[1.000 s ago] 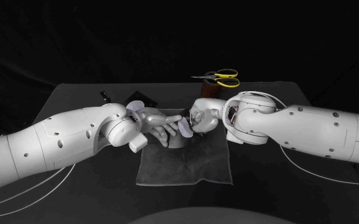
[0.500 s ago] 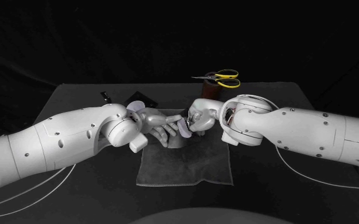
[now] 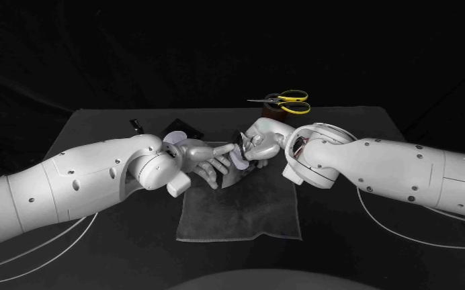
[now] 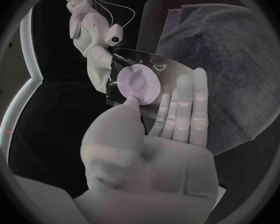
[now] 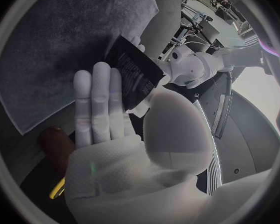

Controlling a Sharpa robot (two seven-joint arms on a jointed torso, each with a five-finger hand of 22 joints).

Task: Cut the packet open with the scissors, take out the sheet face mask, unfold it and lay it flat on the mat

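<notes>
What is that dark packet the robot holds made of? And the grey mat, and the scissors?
The packet looks like thin glossy foil or plastic film: light glints off it. The mat looks like soft cloth, maybe towelling: its surface is fuzzy and dull. The scissors have yellow handles that look like smooth plastic; the blades are too small to judge.

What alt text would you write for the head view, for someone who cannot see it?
Two white robot arms meet over a grey mat, the right hand holding a packet close to the left hand. Yellow-handled scissors sit at the far side of the table.
</notes>
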